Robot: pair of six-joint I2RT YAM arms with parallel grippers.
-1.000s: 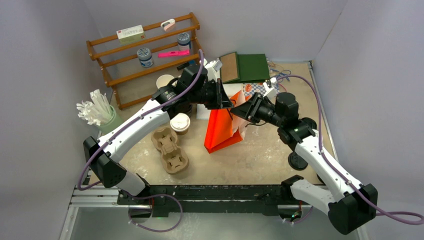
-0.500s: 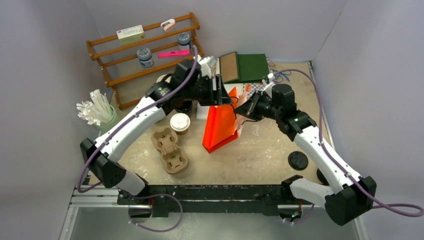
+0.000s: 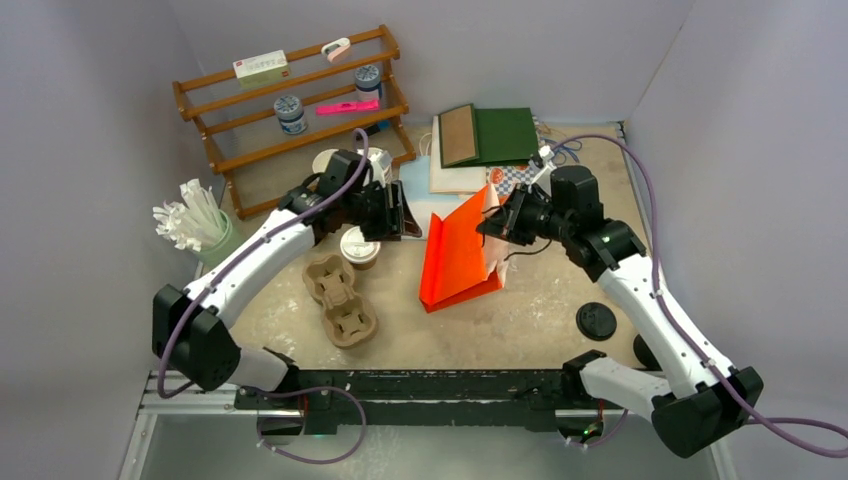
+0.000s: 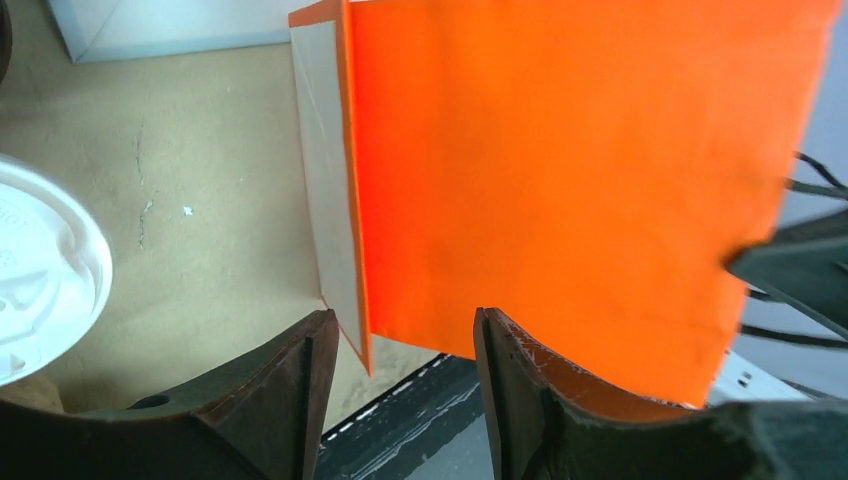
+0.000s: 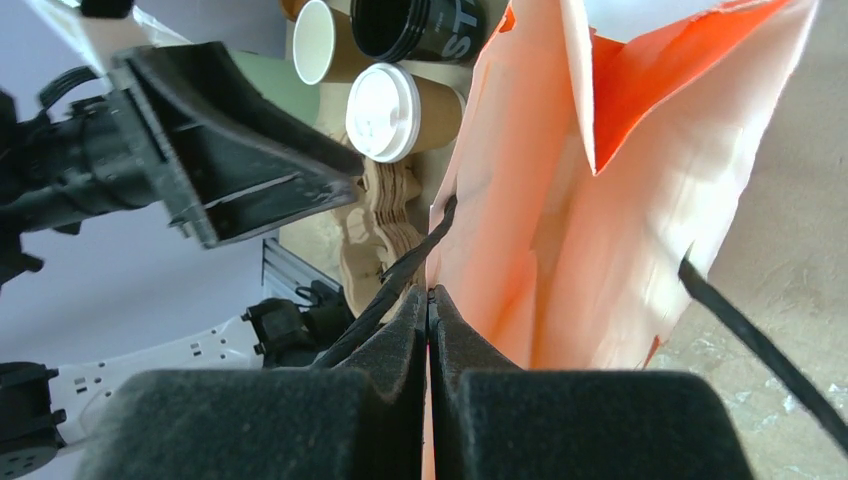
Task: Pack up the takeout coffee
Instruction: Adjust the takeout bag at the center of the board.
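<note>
Sandy surface (image 3: 540, 310), two arms at an orange paper bag (image 3: 462, 262).
The bag's top edge is pinched tight in the right end effector (image 5: 430, 295); the left end effector (image 4: 400, 330) gapes wide, empty, near the lidded coffee cup (image 3: 359, 247) beside a cardboard carrier (image 3: 340, 300).

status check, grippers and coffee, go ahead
Left gripper open, off the orange bag. Right gripper shut on its rim. Lidded coffee cup outside, beside cup carrier.
</note>
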